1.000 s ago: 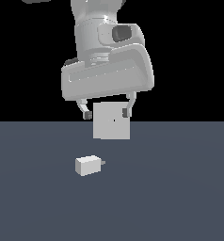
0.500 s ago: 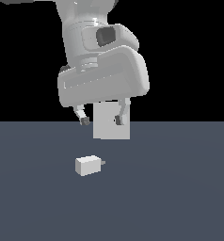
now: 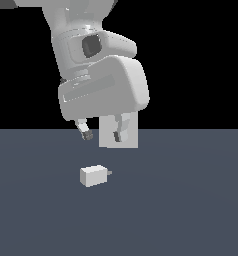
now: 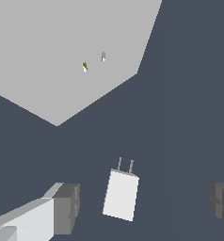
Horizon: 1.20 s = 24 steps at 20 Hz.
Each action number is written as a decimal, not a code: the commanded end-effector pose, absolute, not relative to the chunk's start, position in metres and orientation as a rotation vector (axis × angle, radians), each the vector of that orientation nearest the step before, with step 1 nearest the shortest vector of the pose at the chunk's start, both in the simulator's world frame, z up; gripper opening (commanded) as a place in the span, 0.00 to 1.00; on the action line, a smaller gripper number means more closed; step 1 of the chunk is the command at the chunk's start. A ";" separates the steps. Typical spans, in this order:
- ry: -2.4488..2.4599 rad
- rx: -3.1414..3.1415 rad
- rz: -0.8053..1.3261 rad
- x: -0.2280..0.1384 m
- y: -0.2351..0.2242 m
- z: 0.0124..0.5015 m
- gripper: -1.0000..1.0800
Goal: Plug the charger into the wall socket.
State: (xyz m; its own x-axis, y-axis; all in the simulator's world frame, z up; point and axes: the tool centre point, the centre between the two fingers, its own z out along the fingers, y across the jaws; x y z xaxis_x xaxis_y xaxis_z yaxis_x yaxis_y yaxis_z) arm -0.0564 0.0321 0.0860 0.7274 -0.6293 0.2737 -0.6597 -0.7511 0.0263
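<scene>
Charger (image 3: 93,176): small off-white block, flat on tabletop (image 3: 191,210), two thin grey prongs toward exterior view's right. Wall socket (image 3: 131,135): pale grey square plate, upright, well apart behind it.

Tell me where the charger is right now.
The charger lies on the dark floor, in the exterior view slightly left of centre, in front of the wall socket and below the open gripper, prongs pointing to that view's right.

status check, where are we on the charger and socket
Gripper open, empty, above charger. Charger on floor, prongs toward wall socket, apart from it. Nothing between them.
</scene>
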 end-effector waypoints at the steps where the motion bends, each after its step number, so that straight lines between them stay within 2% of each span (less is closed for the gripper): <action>1: -1.102 2.776 0.397 -0.058 0.035 0.082 0.96; 24: -1.330 2.622 0.479 -0.061 0.047 0.062 0.96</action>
